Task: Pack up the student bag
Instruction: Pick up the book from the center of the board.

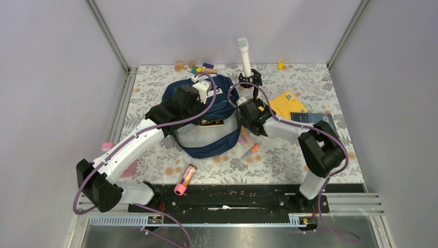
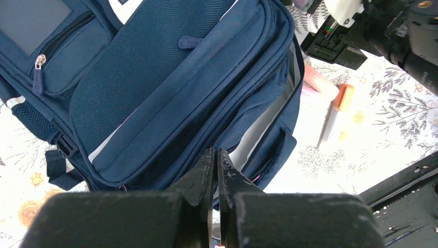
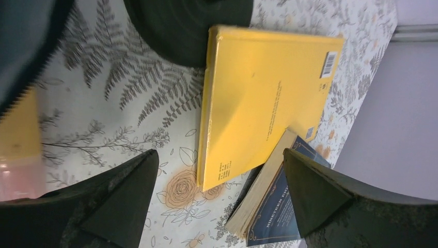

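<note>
Top external: your bag (image 1: 206, 147) lies mid-table, a little left of centre, between the two arms; the left arm (image 1: 139, 139) covers much of its top
Left wrist: you look down on the bag's navy front; the main compartment gapes and grey lining shows, but anything inside is hidden
Left gripper (image 2: 216, 155): fingers pressed together with nothing visible between them; the tips sit over the bag's open rim, and you cannot tell whether they touch the fabric
Right gripper (image 3: 219, 155): fingers wide apart and empty, above the tablecloth (image 3: 103, 129) beside the bag
Yellow book (image 3: 268, 93): flat on the cloth; a dark round shape you cannot identify shows behind one corner
Blue book (image 3: 279, 212): touches the yellow book's edge; partly cut off by the frame and a finger
Marker (image 2: 338, 111): orange-capped, just beside the bag; a pink item (image 2: 320, 82) next to it is partly hidden behind the bag
Right wrist, left edge: blurred yellow and pink patches, too close for you to make out
</note>
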Tool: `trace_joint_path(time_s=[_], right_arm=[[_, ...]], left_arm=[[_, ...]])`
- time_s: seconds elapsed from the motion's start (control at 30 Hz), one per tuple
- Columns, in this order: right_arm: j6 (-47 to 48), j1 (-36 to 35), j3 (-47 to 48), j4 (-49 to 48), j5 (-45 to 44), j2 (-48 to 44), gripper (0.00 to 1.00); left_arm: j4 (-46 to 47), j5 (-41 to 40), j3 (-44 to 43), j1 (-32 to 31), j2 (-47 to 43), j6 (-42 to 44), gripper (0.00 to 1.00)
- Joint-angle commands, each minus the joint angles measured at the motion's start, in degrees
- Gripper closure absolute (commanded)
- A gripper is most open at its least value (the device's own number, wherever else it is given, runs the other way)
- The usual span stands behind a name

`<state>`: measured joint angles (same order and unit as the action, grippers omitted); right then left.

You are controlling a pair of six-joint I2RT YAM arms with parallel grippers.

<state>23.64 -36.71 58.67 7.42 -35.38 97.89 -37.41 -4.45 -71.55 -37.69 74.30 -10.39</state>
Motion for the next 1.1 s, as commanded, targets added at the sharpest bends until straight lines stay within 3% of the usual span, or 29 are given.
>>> trace_joint_path(time_s=[0.0,0.93,1.07], right_arm=[[3.59,2.17,2.24,2.32,-3.05,2.91,0.03],[11.47,3.26,9.06,-6.33,-15.84,19.19,0.11],[12.99,3.22,8.28,-9.58,-17.73,20.03,0.21]], left_arm=[[0.33,-5.47,-3.02,0.25,-0.7,0.12,1.0],[0.41,-5.48,-3.07,0.51,-0.22,0.02,1.0],[0.47,-5.4,-3.03,0.54,-0.47,0.02,1.0]])
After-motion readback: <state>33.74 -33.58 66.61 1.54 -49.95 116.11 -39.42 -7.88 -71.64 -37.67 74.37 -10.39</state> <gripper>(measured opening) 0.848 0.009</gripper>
